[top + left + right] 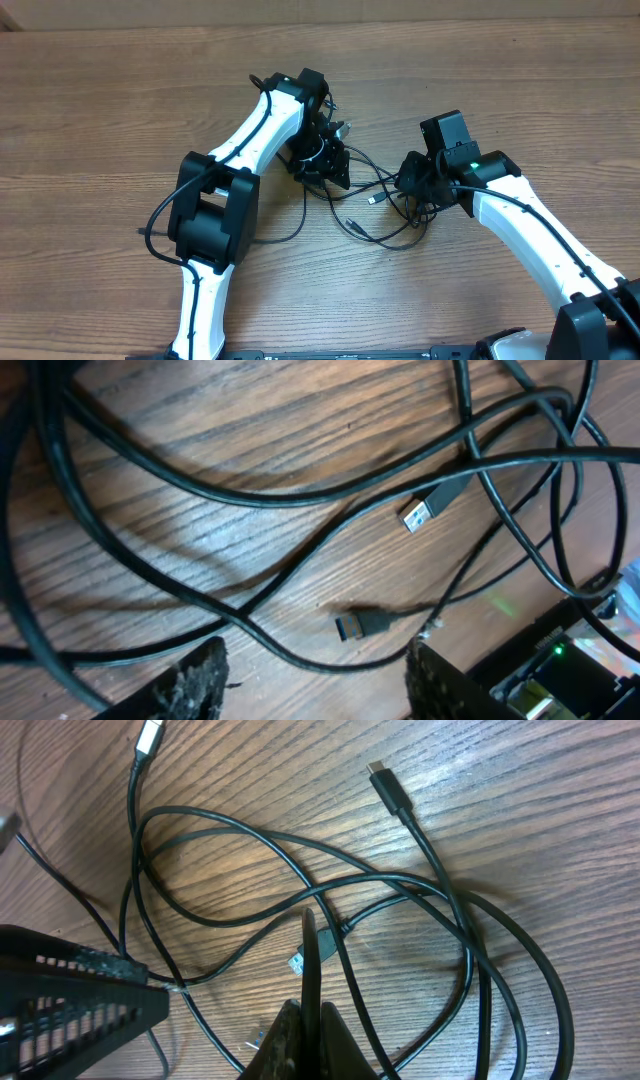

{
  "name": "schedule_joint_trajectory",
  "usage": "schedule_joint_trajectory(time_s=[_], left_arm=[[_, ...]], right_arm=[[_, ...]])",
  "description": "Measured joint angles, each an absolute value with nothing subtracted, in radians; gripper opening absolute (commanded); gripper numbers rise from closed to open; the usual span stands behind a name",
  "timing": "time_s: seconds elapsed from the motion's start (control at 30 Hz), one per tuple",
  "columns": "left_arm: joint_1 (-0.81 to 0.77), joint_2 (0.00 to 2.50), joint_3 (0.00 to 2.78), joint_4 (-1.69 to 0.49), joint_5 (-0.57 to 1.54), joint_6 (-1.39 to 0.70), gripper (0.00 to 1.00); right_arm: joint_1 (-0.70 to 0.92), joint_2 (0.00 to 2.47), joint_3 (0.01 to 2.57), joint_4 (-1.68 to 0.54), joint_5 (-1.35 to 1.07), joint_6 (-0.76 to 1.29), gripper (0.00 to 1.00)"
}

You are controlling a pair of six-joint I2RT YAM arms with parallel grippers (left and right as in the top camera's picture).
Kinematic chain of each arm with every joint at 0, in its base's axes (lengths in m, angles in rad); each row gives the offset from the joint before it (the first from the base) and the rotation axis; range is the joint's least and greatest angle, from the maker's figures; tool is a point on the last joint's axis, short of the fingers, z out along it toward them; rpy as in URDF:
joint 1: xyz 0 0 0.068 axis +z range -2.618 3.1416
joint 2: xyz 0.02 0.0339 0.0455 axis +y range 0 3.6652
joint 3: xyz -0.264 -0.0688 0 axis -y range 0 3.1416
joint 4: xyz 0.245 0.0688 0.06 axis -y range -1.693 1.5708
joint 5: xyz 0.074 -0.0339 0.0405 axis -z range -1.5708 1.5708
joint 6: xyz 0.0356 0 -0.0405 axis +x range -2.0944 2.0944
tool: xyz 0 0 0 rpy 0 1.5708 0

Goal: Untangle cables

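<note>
Thin, smooth black cables [372, 200] lay in loose overlapping loops on the grainy wooden table [120, 80], right under the left gripper [315, 685], whose rough-tipped jaws stood apart, holding nothing. Ahead of that gripper, a flat silvery plug [418, 515] pointed diagonally back toward it. The right gripper [312, 970], across the tangle from the left gripper, was pressed fully closed; I could not tell whether it pinched a cord.

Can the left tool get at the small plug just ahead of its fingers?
Probably yes: the left tool stands open, and the small plug lies uncovered just ahead of the gap, with nothing lying over it.
</note>
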State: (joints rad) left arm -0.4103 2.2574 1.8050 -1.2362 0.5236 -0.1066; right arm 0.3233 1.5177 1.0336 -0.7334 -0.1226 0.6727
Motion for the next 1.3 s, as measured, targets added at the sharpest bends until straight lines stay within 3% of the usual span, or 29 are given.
schedule_joint_trajectory(time_s=[0.13, 0.27, 0.4, 0.57, 0.93, 1.3], left_arm=[[-0.427, 2.257, 1.760, -1.207, 0.468, -0.149, 0.56], [-0.446, 2.246, 1.688, -1.143, 0.387, -0.207, 0.47], [-0.446, 2.207, 1.621, -1.072, 0.332, -0.264, 0.24], [-0.445, 2.186, 1.583, -1.042, 0.268, -0.345, 0.04], [-0.445, 2.183, 1.579, -1.039, 0.249, -0.390, 0.05], [-0.445, 2.182, 1.578, -1.036, 0.246, -0.391, 0.06]], right_arm=[[0.323, 1.518, 1.034, -0.734, -0.123, 0.678, 0.04], [0.323, 1.518, 1.034, -0.734, -0.123, 0.679, 0.04], [0.323, 1.518, 1.034, -0.734, -0.122, 0.680, 0.04], [0.323, 1.518, 1.034, -0.734, -0.123, 0.680, 0.04], [0.324, 1.493, 1.036, -0.778, -0.154, 0.640, 0.04], [0.316, 1.230, 1.134, -0.767, -0.183, 0.606, 0.04]])
